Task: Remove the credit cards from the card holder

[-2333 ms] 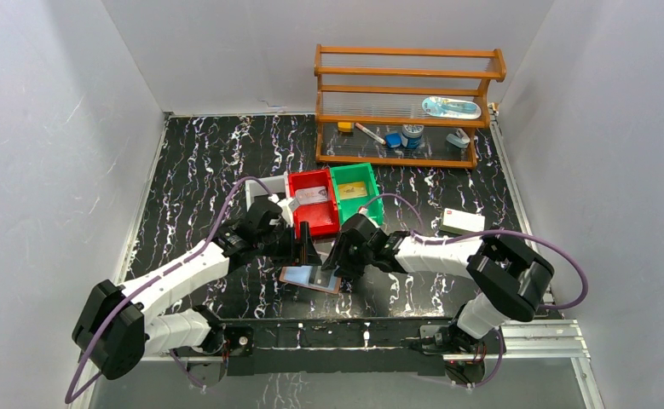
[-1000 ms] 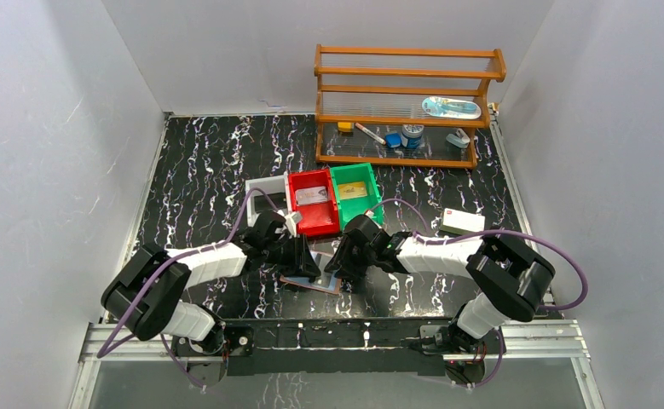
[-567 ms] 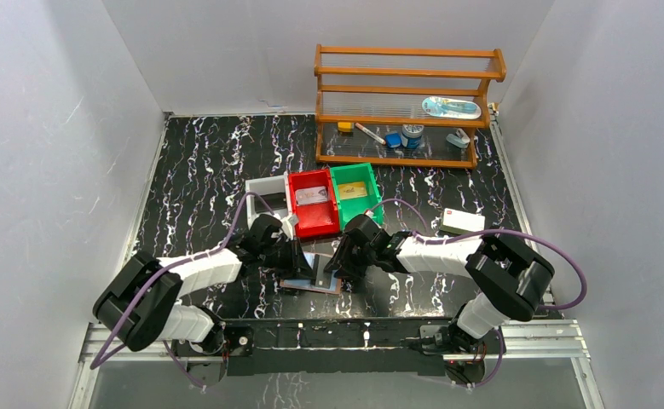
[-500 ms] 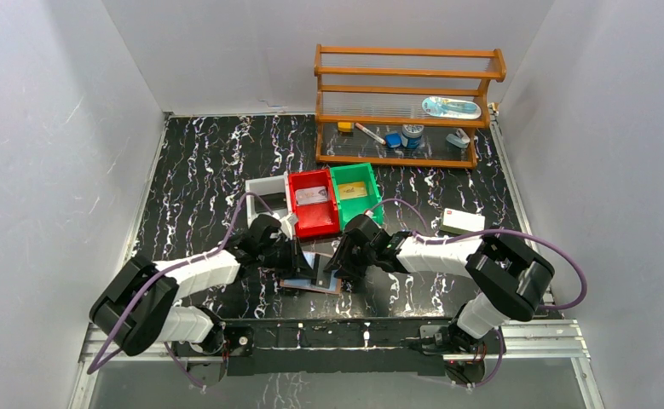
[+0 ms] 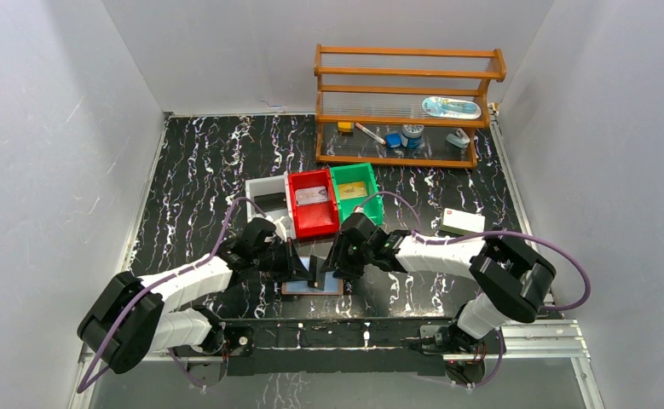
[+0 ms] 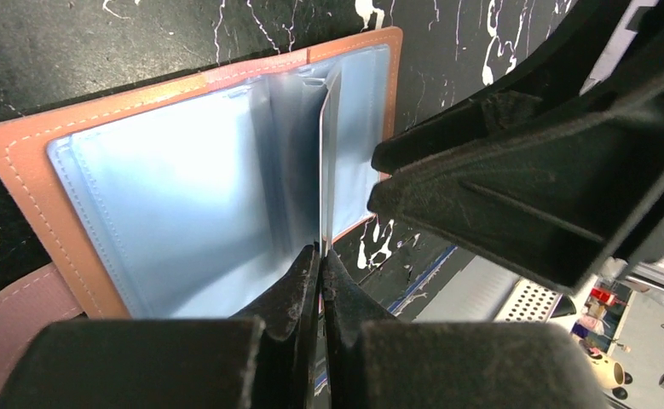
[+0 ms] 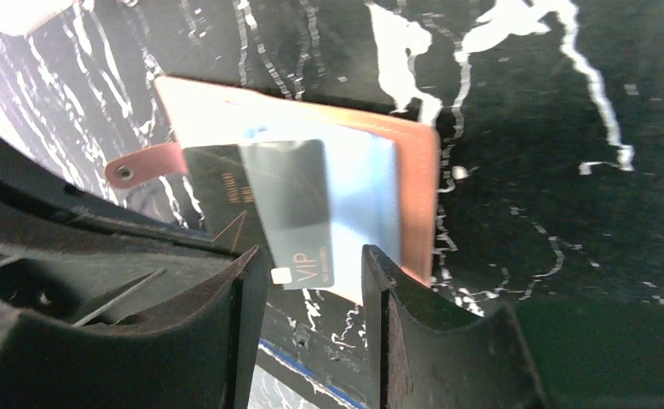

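The card holder (image 5: 330, 287) lay open and flat on the black marbled table (image 5: 200, 162), close to its near edge, between the two arms. Its long axis ran left to right, roughly parallel to that edge, and its pale blue pockets faced up. In the right wrist view its strap tab (image 7: 141, 166) stuck out from the end nearer the left arm. The left gripper (image 6: 320, 256) had its fingers pressed together on the near edge of a dark credit card (image 7: 285, 204) printed "VIP". The card stood on edge over the holder's fold, crosswise to the holder's long axis, with its far end by the pocket mouth; whether that end sat inside the pocket could not be told. The right gripper (image 7: 313, 252) hung over the holder's right half with its fingers apart. A corner of the card fell in the gap between them, and no contact showed. A red bin (image 5: 298, 223) and a green bin (image 5: 371, 209) stood side by side just beyond the grippers.
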Available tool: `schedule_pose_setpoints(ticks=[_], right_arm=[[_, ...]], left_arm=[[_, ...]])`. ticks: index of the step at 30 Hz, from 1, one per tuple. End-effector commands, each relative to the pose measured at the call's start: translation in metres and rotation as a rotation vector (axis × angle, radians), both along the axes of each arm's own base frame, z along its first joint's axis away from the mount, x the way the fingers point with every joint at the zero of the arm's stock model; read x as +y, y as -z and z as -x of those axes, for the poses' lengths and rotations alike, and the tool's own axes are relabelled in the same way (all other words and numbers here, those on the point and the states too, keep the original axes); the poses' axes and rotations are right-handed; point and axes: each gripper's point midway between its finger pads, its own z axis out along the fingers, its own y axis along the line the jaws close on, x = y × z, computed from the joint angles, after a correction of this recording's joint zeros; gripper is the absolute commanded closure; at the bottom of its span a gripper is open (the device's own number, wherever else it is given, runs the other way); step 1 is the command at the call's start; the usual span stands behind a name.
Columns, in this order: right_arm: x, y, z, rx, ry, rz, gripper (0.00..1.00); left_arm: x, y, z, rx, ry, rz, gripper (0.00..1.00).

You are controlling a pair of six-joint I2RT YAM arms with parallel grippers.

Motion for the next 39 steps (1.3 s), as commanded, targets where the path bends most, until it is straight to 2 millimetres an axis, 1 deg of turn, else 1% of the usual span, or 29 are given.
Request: schedule_pose_setpoints(ticks=[1,4,6,10,13,15,17,18,21,24,30,35,39], right_arm=[[0.034,-0.043,-0.005,-0.099,-0.088,-0.118,0.47],[0.039,-0.041,-0.004,-0.102,-0.105,-0.115,0.47],[0.039,-0.035,-0.004,-0.087,-0.102,-0.098,0.47],[0.021,-0.006,0.001,-0.021,-0.046,0.003,0.46],[0.011,0.019,0.011,0.046,-0.042,0.051,0.46],[0.008,0.036,0.020,0.105,-0.043,0.069,0.47],[0.001,0.047,0.024,0.144,-0.026,0.114,0.49],[-0.001,0.050,0.025,0.151,-0.021,0.130,0.49],[-0.008,0.049,0.022,0.141,0.009,0.158,0.50],[-0.011,0.046,0.019,0.125,0.033,0.159,0.51],[-0.022,0.044,0.016,0.106,0.062,0.202,0.51],[-0.023,0.043,0.015,0.100,0.068,0.205,0.51],[-0.023,0.039,0.013,0.085,0.063,0.202,0.51]], left_arm=[[0.003,-0.001,0.005,0.014,0.000,-0.015,1.00],[0.004,0.000,0.006,0.022,-0.001,-0.022,1.00],[0.005,0.001,0.007,0.023,-0.005,-0.023,1.00],[0.007,0.001,0.007,0.022,-0.009,-0.031,1.00],[0.007,0.001,0.008,0.029,-0.002,-0.029,1.00],[0.005,0.000,0.008,0.025,0.005,-0.020,0.91],[0.002,-0.003,0.007,0.018,0.016,-0.005,0.88],[0.000,-0.005,0.006,0.014,0.021,0.004,0.87],[-0.004,-0.007,0.004,0.016,0.022,0.019,0.83],[-0.006,-0.007,0.001,0.019,0.021,0.016,0.83],[0.004,-0.006,-0.004,-0.006,-0.003,-0.053,0.95],[0.013,-0.011,-0.005,-0.041,-0.018,-0.091,1.00],[0.019,-0.015,-0.005,-0.060,-0.025,-0.113,1.00]])
